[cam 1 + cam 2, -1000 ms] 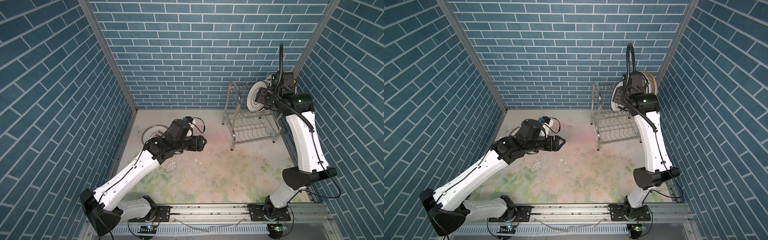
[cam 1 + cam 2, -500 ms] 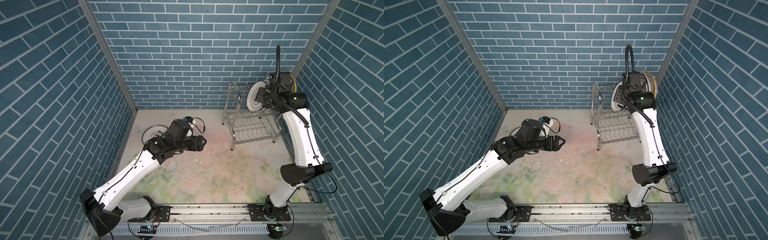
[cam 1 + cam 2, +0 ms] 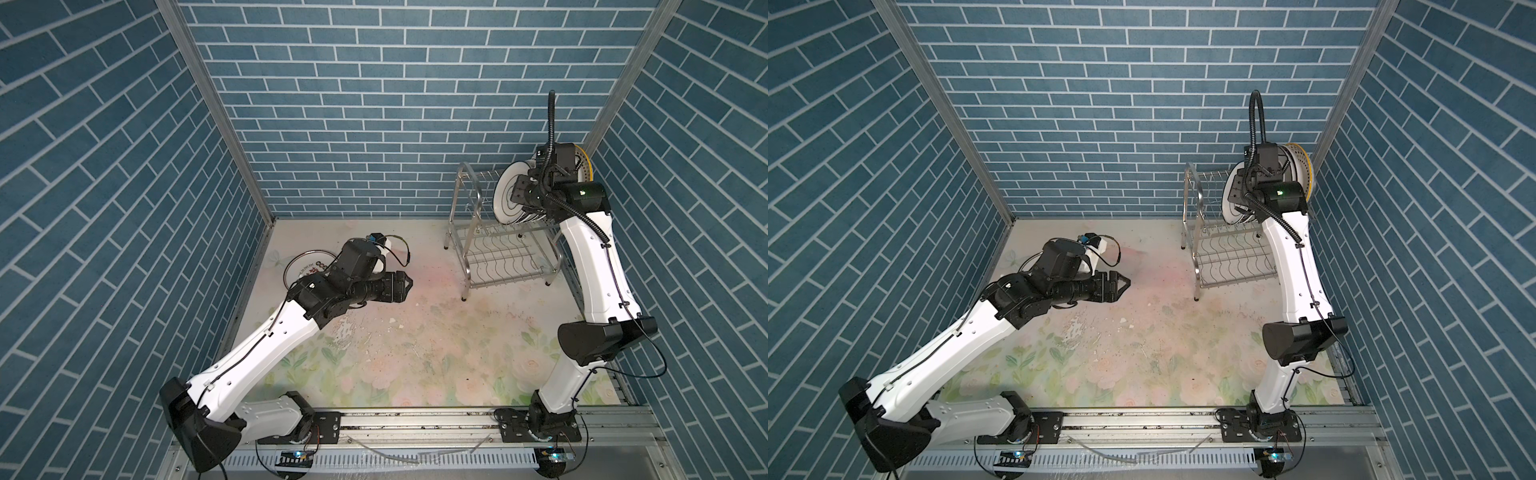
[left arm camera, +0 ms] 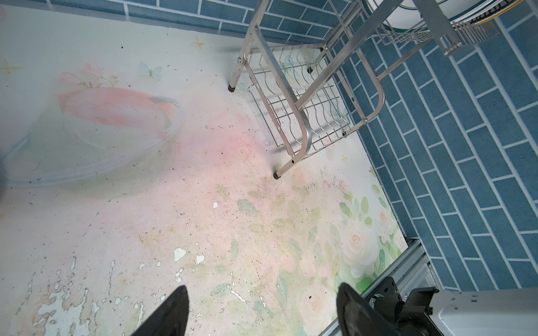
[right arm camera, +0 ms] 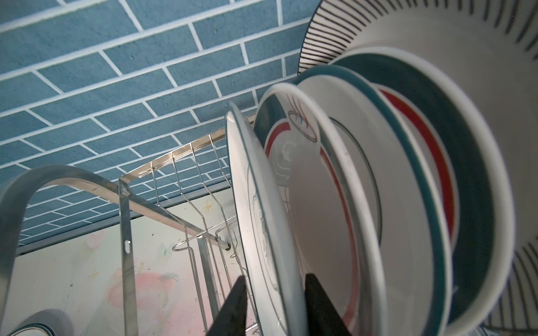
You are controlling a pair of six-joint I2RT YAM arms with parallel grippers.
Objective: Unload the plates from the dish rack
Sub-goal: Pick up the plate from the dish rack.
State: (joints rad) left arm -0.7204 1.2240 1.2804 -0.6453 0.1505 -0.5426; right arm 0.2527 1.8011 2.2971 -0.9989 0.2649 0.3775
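Note:
The dish rack (image 3: 498, 257) (image 3: 1233, 257) stands at the back right, with several white plates upright in its upper tier. My right gripper (image 5: 275, 276) (image 3: 519, 195) is at the frontmost plate (image 5: 256, 203) (image 3: 505, 199). One finger lies on its face and one behind its rim, shut on it. Behind it stand teal-and-red banded plates (image 5: 407, 174) and a black-striped one (image 5: 349, 29). A yellow-dotted rim (image 3: 1304, 166) shows at the back. My left gripper (image 3: 409, 284) (image 4: 263, 286) hovers open and empty over the table's middle left.
One plate with red characters (image 3: 299, 270) lies flat on the floral table at the back left, partly under my left arm. The rack's lower tier (image 4: 291, 96) holds nothing. Blue brick walls close in on three sides, and a metal rail (image 3: 415, 419) runs along the front.
My right gripper's jaws have narrowed onto the frontmost plate, and its wrist has shifted slightly at the rack. The left arm has stayed in place.

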